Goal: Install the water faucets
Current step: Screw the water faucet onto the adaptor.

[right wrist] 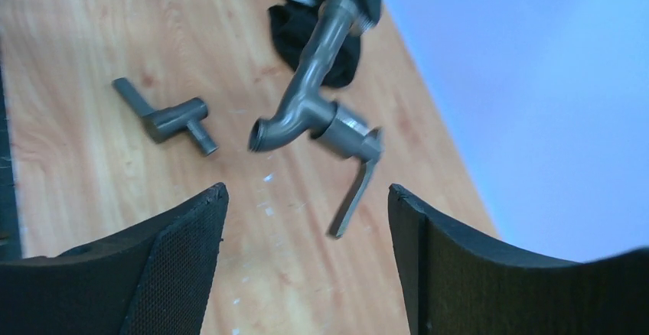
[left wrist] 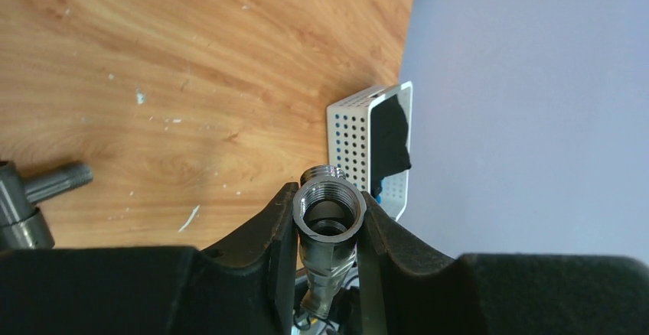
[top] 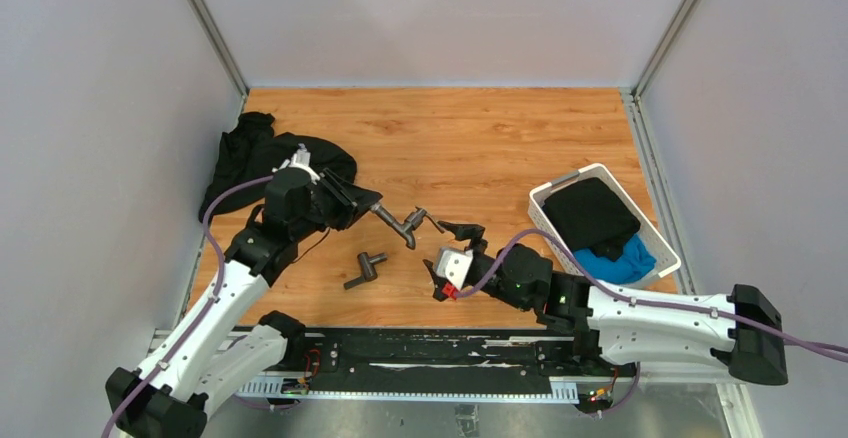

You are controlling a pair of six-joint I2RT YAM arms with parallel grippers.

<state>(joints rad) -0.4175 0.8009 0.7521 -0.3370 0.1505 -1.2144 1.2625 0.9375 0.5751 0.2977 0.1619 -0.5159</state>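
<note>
At the table's far left, a cloth garment; at the right, a basket with more cloth inside. Between them, near the middle, one faucet clamped in the left gripper, its free end toward the right gripper, just apart from it. Nearer the arm bases, a second faucet flat on the table.

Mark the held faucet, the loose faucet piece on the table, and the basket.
held faucet [right wrist: 302,105]: right wrist view, on its bent body.
loose faucet piece [top: 367,267]: top view, on its centre joint.
basket [left wrist: 348,136]: left wrist view, on its perforated side wall.
</note>
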